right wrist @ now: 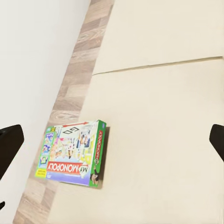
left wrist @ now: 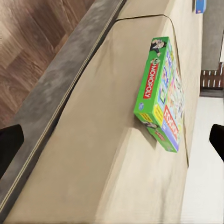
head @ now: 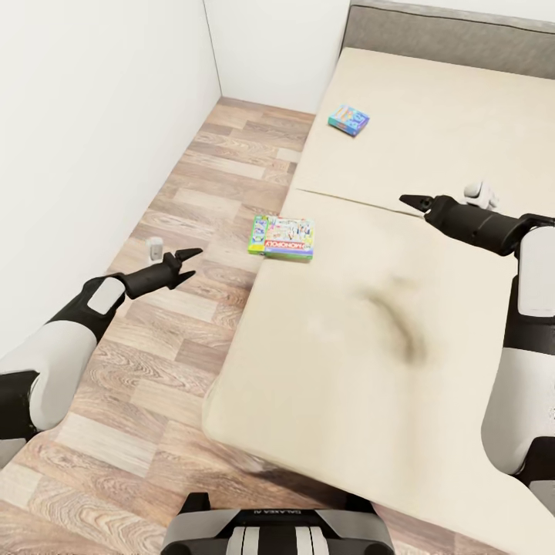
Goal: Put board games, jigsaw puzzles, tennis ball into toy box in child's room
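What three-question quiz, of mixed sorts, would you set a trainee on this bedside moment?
1. True or false: the MY MONOPOLY box lies wholly inside the mattress edge.
2. Multiple choice: the light-blue game lies (A) on the floor, (B) on the bed's section nearer the headboard, (C) in the right pincer.
3. Fill in: the left pincer hangs above the wood-plank ____, and the right pincer above the bed.

Key
1. False: it sits at the bed's edge with one end jutting over the floor.
2. B.
3. Floor. Both pincers are open, holding nothing.
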Robot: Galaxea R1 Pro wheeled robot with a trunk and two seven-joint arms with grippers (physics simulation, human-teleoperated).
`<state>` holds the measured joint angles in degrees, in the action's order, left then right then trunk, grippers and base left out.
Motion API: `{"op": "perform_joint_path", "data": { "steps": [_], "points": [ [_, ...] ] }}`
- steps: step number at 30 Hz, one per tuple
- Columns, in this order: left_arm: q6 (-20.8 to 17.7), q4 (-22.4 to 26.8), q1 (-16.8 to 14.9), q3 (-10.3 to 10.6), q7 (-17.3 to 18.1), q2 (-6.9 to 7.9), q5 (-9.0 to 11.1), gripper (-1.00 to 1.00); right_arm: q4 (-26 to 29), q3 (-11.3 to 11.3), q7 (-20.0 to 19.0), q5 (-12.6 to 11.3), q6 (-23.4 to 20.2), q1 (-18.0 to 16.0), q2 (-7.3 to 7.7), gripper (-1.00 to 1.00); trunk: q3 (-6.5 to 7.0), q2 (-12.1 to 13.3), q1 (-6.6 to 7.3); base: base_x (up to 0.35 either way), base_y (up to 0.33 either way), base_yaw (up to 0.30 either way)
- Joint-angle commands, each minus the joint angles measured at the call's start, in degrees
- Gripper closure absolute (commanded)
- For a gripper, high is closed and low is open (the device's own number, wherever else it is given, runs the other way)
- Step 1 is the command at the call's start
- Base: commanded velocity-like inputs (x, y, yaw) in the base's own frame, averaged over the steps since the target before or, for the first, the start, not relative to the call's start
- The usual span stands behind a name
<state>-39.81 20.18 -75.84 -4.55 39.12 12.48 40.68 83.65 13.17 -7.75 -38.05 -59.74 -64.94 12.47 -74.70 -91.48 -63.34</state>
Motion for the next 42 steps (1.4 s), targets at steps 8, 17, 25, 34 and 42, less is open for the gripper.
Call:
{"op": "perform_joint_path", "data": {
  "steps": [8,17,25,34,42],
  "points": [
    [-0.42,-0.14,-0.6,1.51,0.97,-0.2,-0.08,-1.0,0.64,0.2,-0.13,0.53,-0.26,0.48,-0.36,-1.0,-0.74,-0.02,0.0,0.0,0.0,0.0],
    [-0.65,-0.2,-1.57,2.3,1.31,-0.12,-0.13,-1.0,0.88,0.4,0.09,0.53,-0.26,0.5,-0.46,-1.0,-1.56,-0.02,0.0,0.0,0.0,0.0],
    [-1.05,-0.23,-2.74,2.45,1.18,-0.04,0.18,-1.0,0.95,0.56,0.22,0.52,-0.26,0.45,-0.53,-1.0,-2.31,-0.02,0.0,0.0,0.0,0.0],
    [-2.04,-0.57,-5.46,2.29,0.73,-0.22,0.33,-1.0,0.98,0.62,0.26,0.52,-0.26,0.58,-0.57,-1.0,-3.14,-0.02,0.0,0.0,0.0,0.0],
    [-3.69,-0.75,-8.11,2.05,-0.73,-0.33,0.49,-1.0,1.04,0.54,0.93,0.52,-0.26,0.63,-0.54,-1.0,-3.64,-0.02,0.0,0.0,0.0,0.0]
  ]
}}
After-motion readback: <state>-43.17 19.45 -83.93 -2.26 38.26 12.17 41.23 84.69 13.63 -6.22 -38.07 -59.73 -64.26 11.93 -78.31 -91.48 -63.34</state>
